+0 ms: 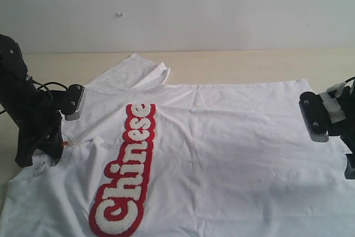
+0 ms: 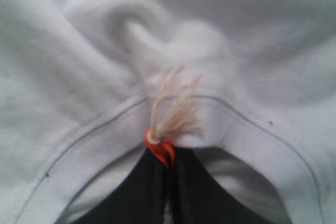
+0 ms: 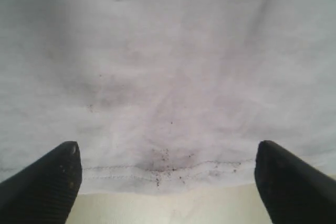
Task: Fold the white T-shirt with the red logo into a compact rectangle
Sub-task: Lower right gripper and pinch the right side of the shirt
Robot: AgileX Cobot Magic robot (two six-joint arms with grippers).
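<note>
While white T-shirt (image 1: 222, 148) lies spread on counter (image 1: 249, 65), I see left tool (image 2: 169, 157), 9 o'clock, clamped on collar (image 2: 105, 129); right tool (image 3: 167, 153), 3 o'clock, apart over hem (image 3: 157, 174).

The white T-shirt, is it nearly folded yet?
Not nearly. The white T-shirt lies spread out on the table with the red logo facing up, and no neat fold shows. In hand: the left gripper is shut on the collar beside the orange tag, while the right gripper stands open over the hem. All the folding into a rectangle is left.
</note>
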